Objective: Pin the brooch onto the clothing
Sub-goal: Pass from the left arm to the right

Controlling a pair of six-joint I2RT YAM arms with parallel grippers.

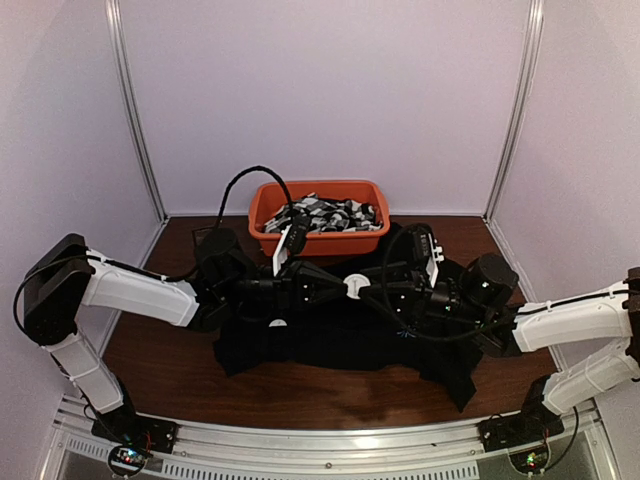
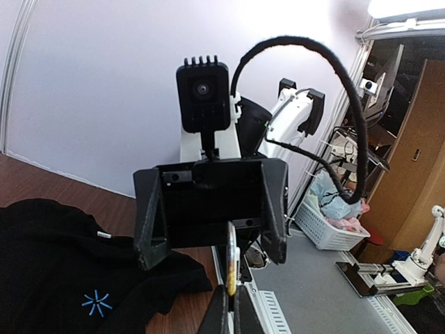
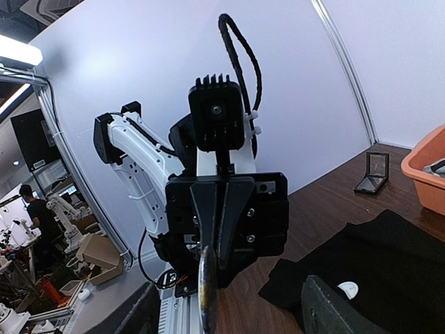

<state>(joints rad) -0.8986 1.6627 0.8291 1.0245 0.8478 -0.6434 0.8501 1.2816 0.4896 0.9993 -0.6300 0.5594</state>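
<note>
A: Brooch (image 2: 231, 257) status?
B: Pinched edge-on in the clenched left fingers (image 2: 217, 316), held above the black shirt (image 1: 330, 345) spread on the desk (image 1: 160, 350), not yet pinned.
A: Right fingers (image 3: 327, 309)?
B: Released, spread wide, apparently either side of the brooch, gripping nothing.
A: Risks?
B: Could slip free during a hand-over if squeezed off-centre on so thin an edge, then drop into the dark folds. Could also snag loose cloth and land away from the starburst mark (image 2: 96, 303), right of centre.

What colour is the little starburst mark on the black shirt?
Light blue; the starburst mark shows best in the left wrist view.
</note>
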